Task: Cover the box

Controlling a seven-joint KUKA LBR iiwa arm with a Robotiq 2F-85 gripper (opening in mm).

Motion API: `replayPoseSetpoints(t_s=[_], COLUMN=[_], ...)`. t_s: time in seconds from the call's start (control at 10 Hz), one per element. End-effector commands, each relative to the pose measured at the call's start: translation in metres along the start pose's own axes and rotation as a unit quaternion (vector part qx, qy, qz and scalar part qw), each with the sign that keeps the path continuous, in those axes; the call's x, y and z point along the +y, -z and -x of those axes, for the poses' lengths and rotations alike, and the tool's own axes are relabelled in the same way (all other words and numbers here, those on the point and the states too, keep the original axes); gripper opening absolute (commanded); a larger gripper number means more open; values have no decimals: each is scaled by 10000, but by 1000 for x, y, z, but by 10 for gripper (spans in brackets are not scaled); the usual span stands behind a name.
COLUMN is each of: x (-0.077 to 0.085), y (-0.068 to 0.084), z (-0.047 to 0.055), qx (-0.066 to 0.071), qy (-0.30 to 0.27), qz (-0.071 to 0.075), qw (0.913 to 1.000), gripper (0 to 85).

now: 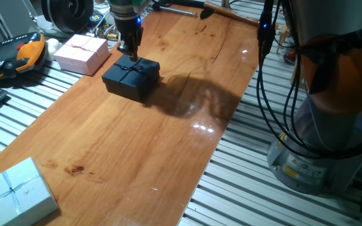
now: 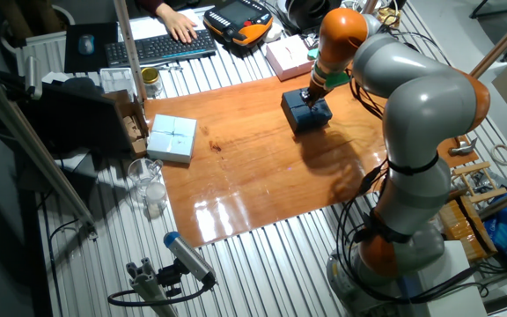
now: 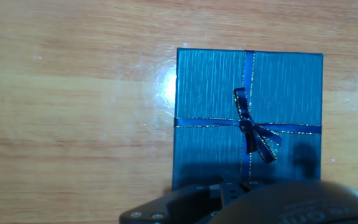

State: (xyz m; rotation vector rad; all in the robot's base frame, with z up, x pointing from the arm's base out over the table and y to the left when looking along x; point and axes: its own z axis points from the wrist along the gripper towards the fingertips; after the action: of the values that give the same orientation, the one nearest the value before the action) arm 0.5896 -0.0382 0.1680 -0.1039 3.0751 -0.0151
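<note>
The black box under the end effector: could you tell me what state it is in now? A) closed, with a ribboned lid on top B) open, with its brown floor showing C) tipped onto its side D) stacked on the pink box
A: the hand view shows the black box covered by a lid with a ribbon bow, upright on the table.

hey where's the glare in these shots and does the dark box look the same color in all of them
One fixed view: glare patch on the table, box looks black. The other fixed view: bright reflections near the table's front edge. Hand view: glare beside the box, which looks blue.
</note>
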Motion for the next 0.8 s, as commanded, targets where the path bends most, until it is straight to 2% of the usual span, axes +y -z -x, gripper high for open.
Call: replayPoseSetpoints(t_s=[0.0,0.7], x=[1,0], y=[0,0], z=[0,0], qx=[-1,-34], qy=[-13,38], qz=[24,-55], qw=[10000,10000], gripper=[0,0])
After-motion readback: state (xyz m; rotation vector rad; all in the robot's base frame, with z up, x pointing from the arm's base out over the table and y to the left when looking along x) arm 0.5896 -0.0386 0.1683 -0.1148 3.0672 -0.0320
